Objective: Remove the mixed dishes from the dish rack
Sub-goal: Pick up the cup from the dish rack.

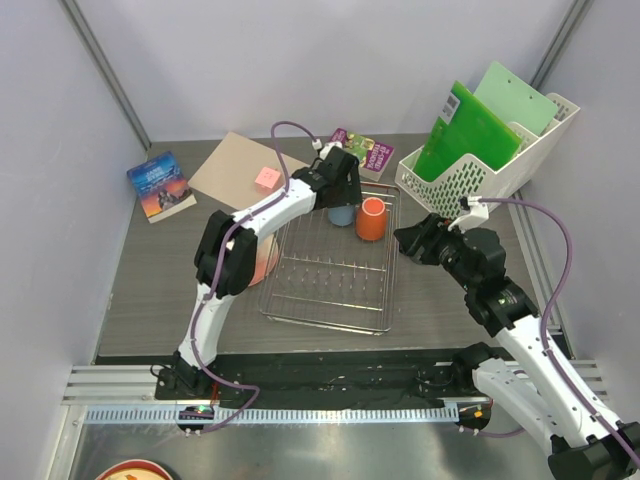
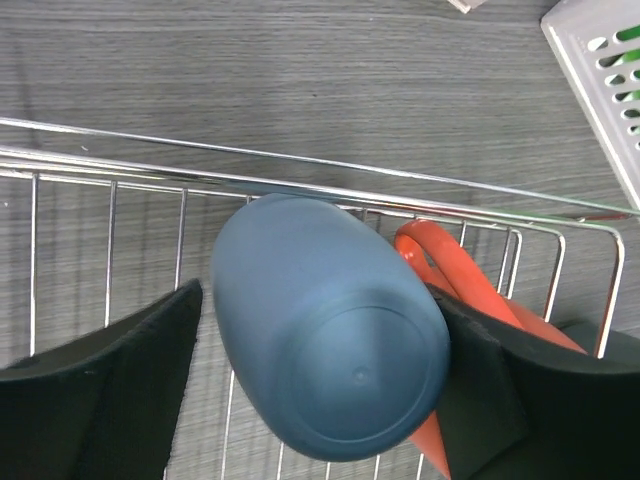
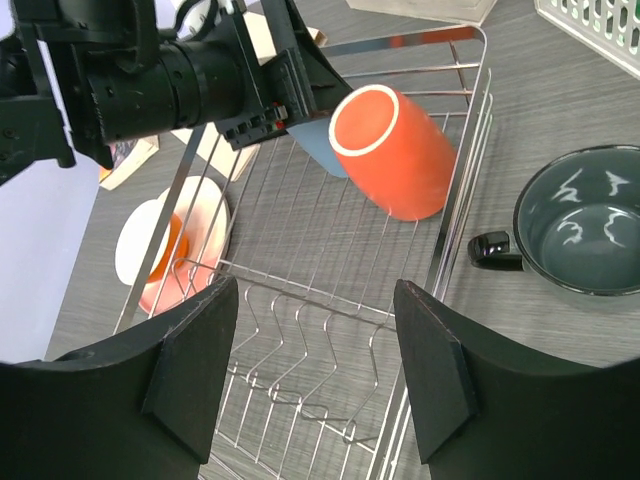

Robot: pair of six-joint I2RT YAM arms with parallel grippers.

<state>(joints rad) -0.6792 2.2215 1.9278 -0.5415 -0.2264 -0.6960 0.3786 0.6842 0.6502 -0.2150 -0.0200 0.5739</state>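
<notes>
The silver wire dish rack (image 1: 330,300) lies mid-table. My left gripper (image 1: 340,203) is at its far end, jaws on either side of the upturned light blue cup (image 2: 320,340). The right pad (image 2: 470,380) touches the cup; a thin gap shows at the left pad (image 2: 150,380). The orange mug (image 1: 371,219) stands upturned beside the cup. My right gripper (image 3: 318,290) is open and empty over the rack's right side. The dark grey mug (image 3: 585,232) stands on the table right of the rack. The pink plate (image 3: 205,212) with the white bowl (image 3: 135,245) on it lies left of the rack.
A white perforated file holder (image 1: 490,170) with green folders (image 1: 470,130) stands at the back right. A book (image 1: 160,186), a brown card sheet (image 1: 235,165) with a pink note (image 1: 266,179), and another book (image 1: 362,152) lie along the back.
</notes>
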